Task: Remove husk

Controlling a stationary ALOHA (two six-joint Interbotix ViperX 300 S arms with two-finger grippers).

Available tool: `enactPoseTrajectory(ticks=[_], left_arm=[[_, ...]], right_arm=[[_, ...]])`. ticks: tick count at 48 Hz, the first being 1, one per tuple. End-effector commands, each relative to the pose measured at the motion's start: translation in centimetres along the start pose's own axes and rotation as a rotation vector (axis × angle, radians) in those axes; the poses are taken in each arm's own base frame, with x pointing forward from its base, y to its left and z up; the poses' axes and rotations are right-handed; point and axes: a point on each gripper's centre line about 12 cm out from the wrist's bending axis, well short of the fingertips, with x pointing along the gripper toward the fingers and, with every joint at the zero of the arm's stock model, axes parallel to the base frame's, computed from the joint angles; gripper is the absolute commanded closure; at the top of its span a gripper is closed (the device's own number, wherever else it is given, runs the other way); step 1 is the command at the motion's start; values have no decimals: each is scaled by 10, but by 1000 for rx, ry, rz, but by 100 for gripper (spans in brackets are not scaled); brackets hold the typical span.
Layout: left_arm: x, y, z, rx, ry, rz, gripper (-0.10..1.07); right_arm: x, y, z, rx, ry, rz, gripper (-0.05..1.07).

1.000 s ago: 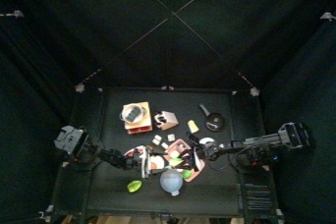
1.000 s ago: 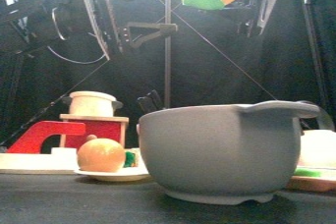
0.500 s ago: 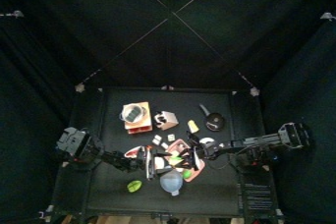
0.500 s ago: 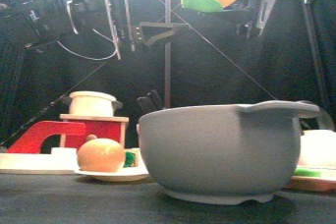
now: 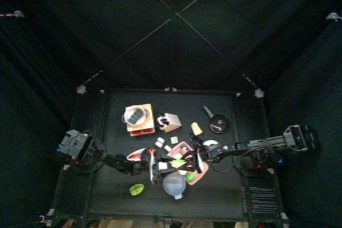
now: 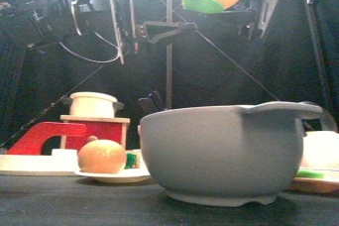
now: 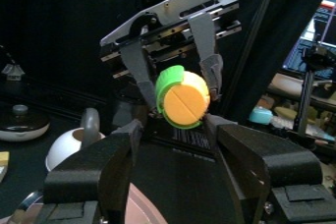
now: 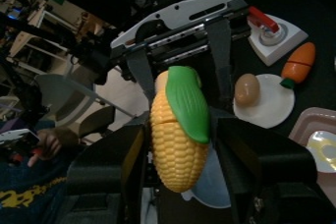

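Small black table (image 5: 112,107), crowded with toys, penned by black curtains (image 5: 54,42).

Top: high, slanting down; front: table-level, close behind bowl (image 6: 228,156); wrists face each other, sharing corn (image 8: 180,141).

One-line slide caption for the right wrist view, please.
Right tool holds a corn cob with its green husk still on, facing the open left tool above the table.

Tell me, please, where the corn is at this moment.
The corn is held in the air by the right gripper, above the table; in the front view it hangs high, above the grey bowl, with the left gripper open before it.
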Motion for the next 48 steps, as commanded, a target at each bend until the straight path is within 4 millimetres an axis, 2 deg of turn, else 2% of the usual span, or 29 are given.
enactPoseTrajectory(ticks=[1, 6, 17, 23, 28, 36, 44, 48], left_arm=[[6, -4, 8, -12, -31, -5, 13], [6, -4, 8, -11, -31, -5, 21], [6, -3, 8, -9, -28, -3, 46], [3, 0, 7, -9, -24, 5, 52], [3, 2, 7, -7, -20, 13, 52], [3, -5, 7, 12, -21, -43, 43], [4, -3, 6, 18, -21, -48, 14], [6, -2, 8, 16, -27, -37, 6]], right_arm=[[-2, 4, 6, -3, -16, 15, 33], [-2, 4, 6, -3, -16, 15, 33], [-2, 5, 4, -5, -12, 17, 33], [-2, 6, 3, -6, -10, 19, 33], [-2, 6, 3, -6, -10, 19, 33], [-2, 2, 3, 2, -11, 7, 33], [1, 2, 0, 1, 0, 7, 33], [3, 2, -1, 3, 7, 7, 33]])
